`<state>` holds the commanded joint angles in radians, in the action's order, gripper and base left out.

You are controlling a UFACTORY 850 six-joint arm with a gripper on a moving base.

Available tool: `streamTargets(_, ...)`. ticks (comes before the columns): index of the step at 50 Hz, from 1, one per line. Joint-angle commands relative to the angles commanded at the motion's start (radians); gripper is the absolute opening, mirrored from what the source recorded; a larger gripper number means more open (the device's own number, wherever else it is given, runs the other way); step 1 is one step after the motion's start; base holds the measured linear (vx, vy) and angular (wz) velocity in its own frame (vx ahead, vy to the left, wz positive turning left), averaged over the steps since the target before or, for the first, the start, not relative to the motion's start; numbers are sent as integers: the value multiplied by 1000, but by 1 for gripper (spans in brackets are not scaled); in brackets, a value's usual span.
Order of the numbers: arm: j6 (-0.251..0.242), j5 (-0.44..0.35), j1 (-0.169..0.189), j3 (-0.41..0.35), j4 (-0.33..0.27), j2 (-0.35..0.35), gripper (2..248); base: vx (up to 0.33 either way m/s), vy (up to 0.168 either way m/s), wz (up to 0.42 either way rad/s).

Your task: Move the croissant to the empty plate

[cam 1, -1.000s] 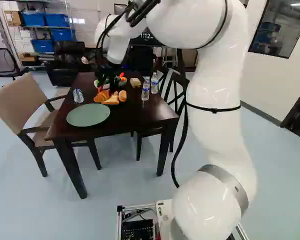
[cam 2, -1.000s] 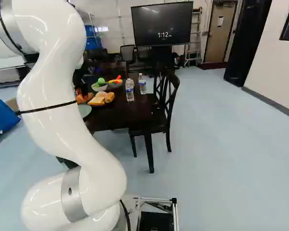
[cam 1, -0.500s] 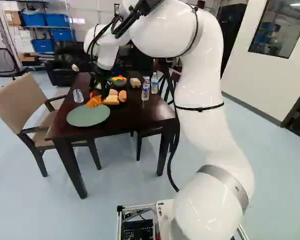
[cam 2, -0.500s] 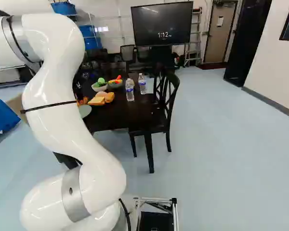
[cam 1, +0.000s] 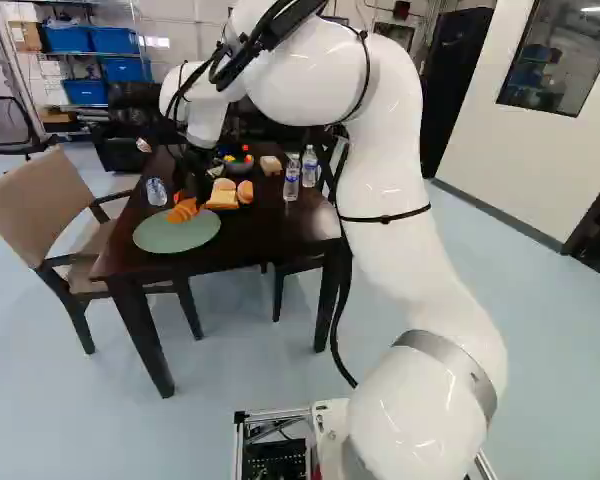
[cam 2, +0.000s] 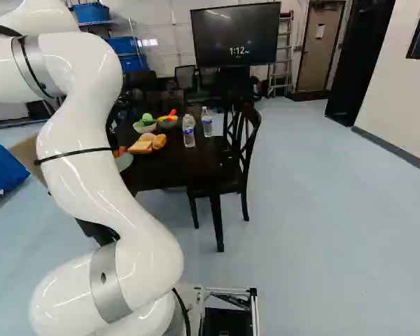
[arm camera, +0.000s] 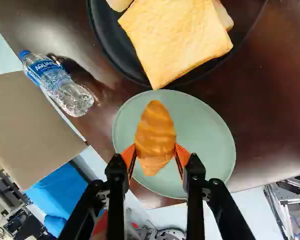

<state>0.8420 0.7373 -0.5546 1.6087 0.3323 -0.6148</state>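
Croissant pinched, plate underneath
We had the croissant (arm camera: 155, 127) snug between the gripper's (arm camera: 155, 155) orange pads, looking to be above the green plate (arm camera: 207, 142). Our worry: gripped near one end, it could've tipped, or rolled off if dropped too high.

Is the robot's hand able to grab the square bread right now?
Probably not: the hand has the croissant squeezed between its fingers. Nothing seems to cover the square bread, so an empty hand likely could.
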Motion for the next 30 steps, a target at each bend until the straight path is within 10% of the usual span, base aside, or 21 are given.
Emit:
streamTargets(14,0,0,0,0,0,0,144,0,0,0)
streamTargets(20,0,0,0,0,0,0,209,0,0,0)
streamTargets(24,0,0,0,0,0,0,209,0,0,0)
streamTargets(25,0,0,0,0,0,0,243,0,0,0)
streamTargets(30,0,0,0,-1,0,6,247,0,0,0)
